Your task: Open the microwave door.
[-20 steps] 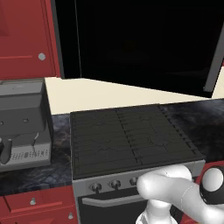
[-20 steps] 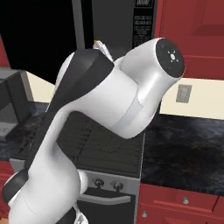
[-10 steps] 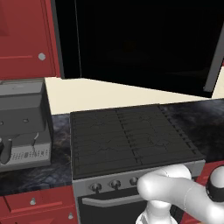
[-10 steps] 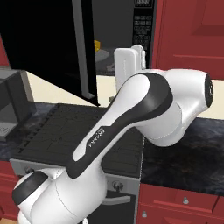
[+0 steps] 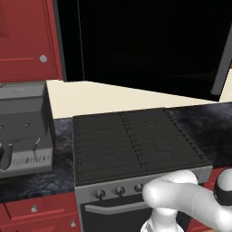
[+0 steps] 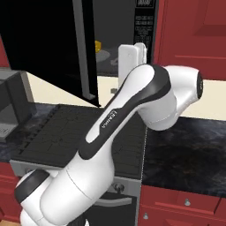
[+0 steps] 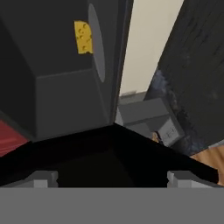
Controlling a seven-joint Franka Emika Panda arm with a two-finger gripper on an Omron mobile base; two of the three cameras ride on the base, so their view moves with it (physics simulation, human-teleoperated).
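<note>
- The large glossy black microwave door (image 6: 48,44) stands swung wide open over the black stove top (image 6: 79,132), its grey vertical bar handle (image 6: 84,48) at the free edge.
- A yellow cheese wedge (image 7: 83,37) lies inside the open grey cavity.
- The gripper (image 6: 132,59) is raised before the cavity, apart from the door; its jaws are apart.

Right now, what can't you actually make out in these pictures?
- The claw: in the right base view the arm's own white hand covers it, so open or shut can't be told there; only the hand view shows it open.
- The microwave door: its top and left are cut off by the frame edge.
- The yellow item inside: too small to identify in the right base view; only the hand view shows it is cheese.
</note>
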